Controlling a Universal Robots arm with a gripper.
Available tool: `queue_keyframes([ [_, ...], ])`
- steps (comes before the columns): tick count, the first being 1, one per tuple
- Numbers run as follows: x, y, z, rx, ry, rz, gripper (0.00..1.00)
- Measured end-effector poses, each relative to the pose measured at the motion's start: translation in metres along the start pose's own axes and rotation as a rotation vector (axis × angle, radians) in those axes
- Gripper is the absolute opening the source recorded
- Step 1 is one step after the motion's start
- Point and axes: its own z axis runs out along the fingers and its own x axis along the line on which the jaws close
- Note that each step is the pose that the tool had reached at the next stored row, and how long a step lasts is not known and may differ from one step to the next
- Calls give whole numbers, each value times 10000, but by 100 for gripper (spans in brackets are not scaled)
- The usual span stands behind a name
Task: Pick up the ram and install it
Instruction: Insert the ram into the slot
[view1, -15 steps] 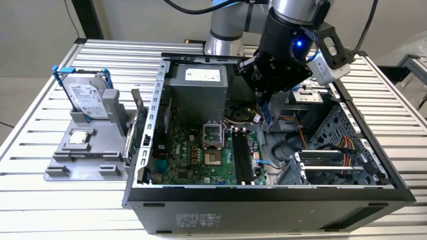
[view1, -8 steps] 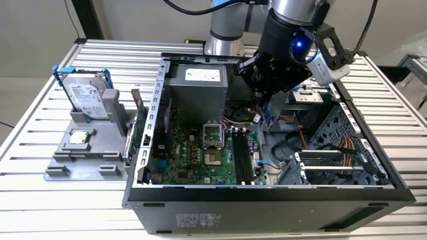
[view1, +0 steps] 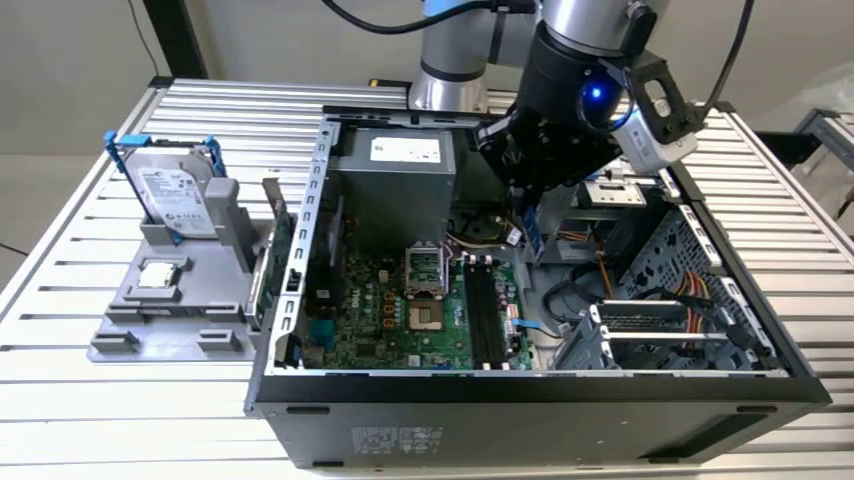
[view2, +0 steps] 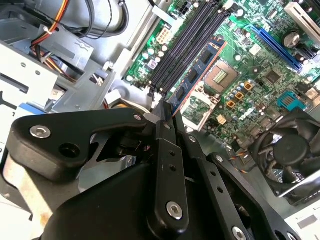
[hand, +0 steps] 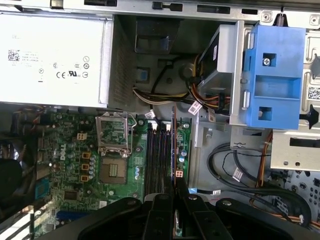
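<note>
My gripper hangs inside the open computer case, above the far end of the motherboard. It is shut on the ram, a long thin board with black chips held on edge by one end. In the second wrist view the fingertips pinch the stick. The first wrist view shows the ram edge-on, hovering over the black memory slots and roughly parallel to them. The ram stays above the slots, not seated in them.
A grey power supply fills the case's far corner, beside the empty processor socket. Cables and a drive cage crowd the exterior view's right. A fan sits by the board. Outside, a grey stand holds a blue-framed hard drive.
</note>
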Motion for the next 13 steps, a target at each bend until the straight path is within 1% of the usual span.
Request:
queue_keyframes([
  [13,-1,-1,42,0,0,0,0],
])
